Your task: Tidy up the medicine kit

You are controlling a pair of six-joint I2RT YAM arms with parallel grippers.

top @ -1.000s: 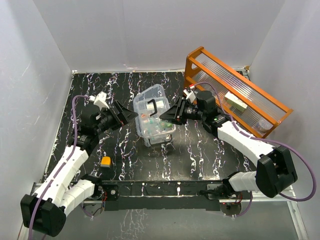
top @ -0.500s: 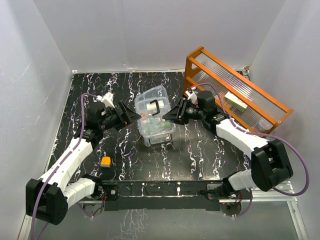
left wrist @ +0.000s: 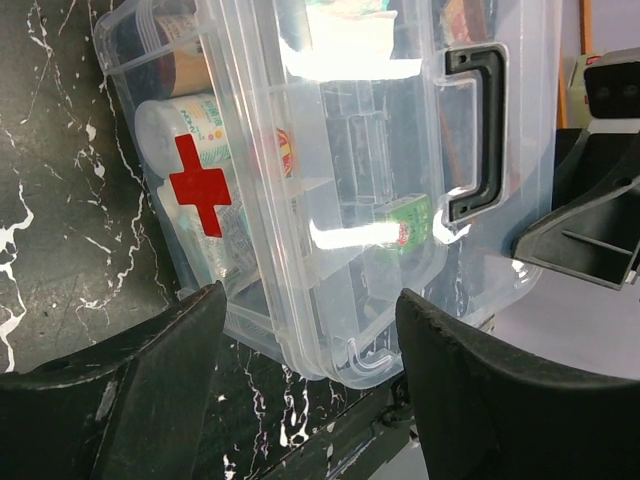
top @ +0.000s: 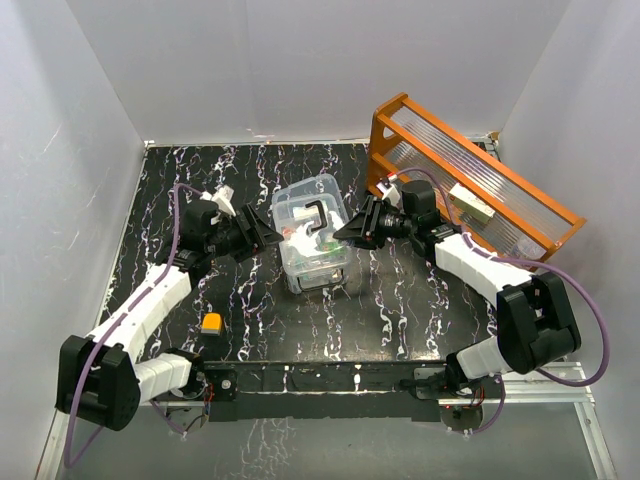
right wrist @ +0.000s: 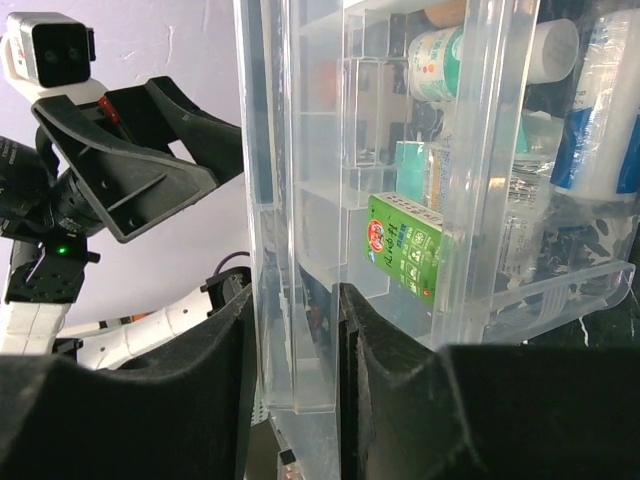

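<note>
overhead view. the medicine kit stands at the centre of the black marbled table, with its clear lid and black handle uppermost. my left arm extends from 7 o'clock with the elbow bent. the left gripper sits at the kit's 9 o'clock side, jaws part open at the kit's edge. my right arm extends from 4 o'clock. the right gripper, at the kit's 3 o'clock side, has its fingers pinched on the lid's edge. the orange rack lies at 2 o'clock.
</note>
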